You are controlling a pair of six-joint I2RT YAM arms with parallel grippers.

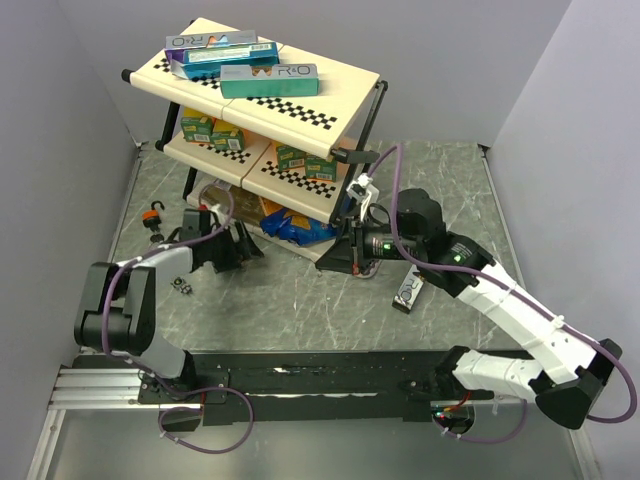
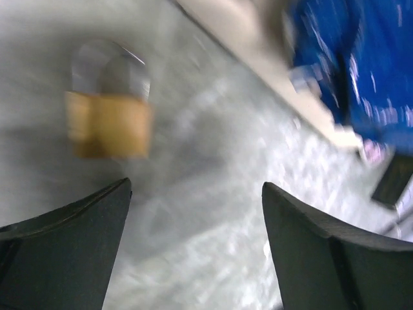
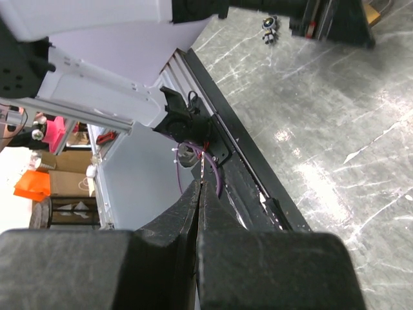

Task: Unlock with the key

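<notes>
At the far left of your counter (image 1: 300, 300) lay a small orange lock (image 1: 155, 213). Nearer your arm bases was a small toy figure. Your left fingers (image 1: 240, 250) stood wide apart, low over the counter, with nothing between them. The brass padlock (image 2: 106, 119) lay on the counter just ahead of them, blurred and clear of both tips. Past it ran the bottom board of the shelf rack (image 1: 330, 85), with a blue bag (image 2: 361, 58) on it. Further right, your right fingers (image 3: 199, 194) were pressed fully together near the rack's front leg, holding nothing you could see. A black object with a white label (image 1: 408, 292) lay on the counter beside that arm.
</notes>
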